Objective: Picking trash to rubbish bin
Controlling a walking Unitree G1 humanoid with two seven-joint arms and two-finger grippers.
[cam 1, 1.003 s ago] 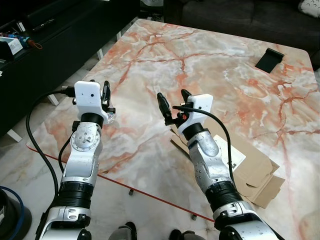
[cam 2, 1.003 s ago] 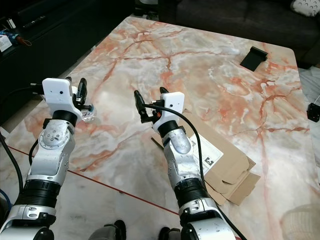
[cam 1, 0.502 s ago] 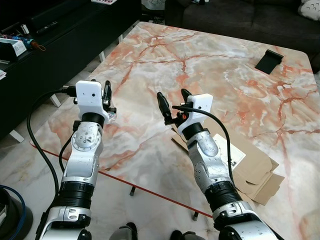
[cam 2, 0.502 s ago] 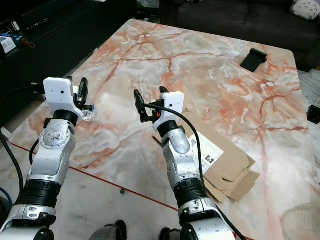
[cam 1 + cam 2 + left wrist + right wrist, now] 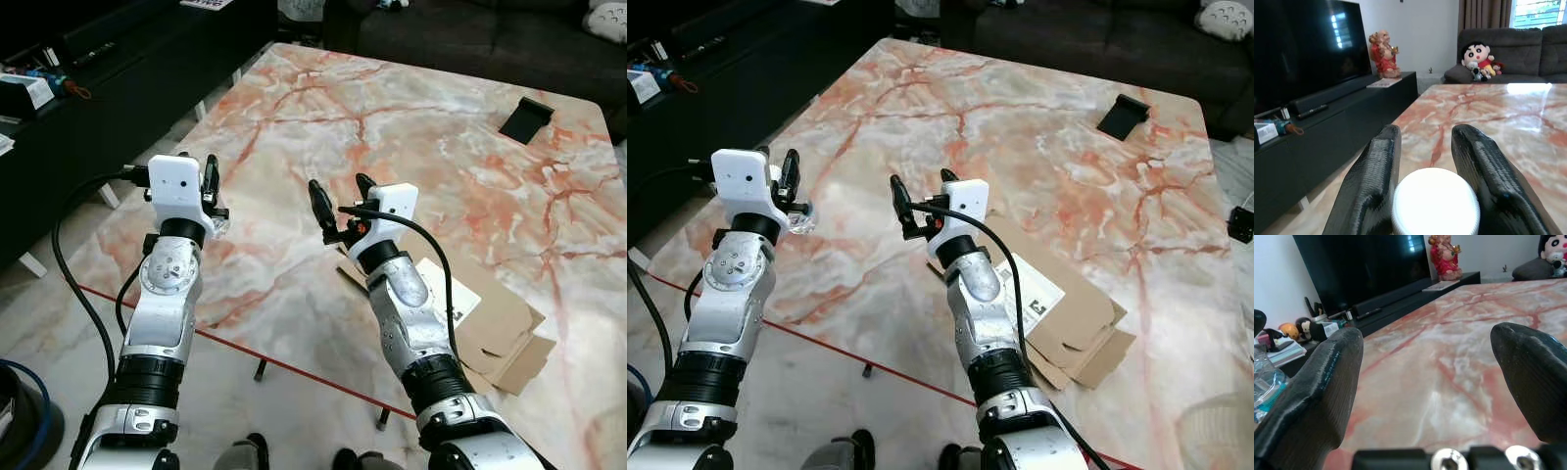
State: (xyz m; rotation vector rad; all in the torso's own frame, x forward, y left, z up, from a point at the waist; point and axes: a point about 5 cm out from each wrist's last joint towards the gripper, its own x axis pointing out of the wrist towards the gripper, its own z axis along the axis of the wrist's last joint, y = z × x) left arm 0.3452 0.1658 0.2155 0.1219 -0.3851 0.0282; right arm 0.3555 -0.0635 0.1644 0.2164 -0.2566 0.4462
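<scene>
Left wrist view: the left tool (image 5: 1430, 196) is clamped on a white-capped clear bottle (image 5: 1435, 203), lower centre. It looks light, slick and crushable; gripping below the cap suits. The right tool (image 5: 338, 201), mid-frame, gapes empty above the counter (image 5: 441, 127).

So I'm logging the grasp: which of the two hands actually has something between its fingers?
The left hand: its fingers are shut on a white-capped bottle at the table's near-left edge. The right hand is open over the marble beside the flattened cardboard.
</scene>
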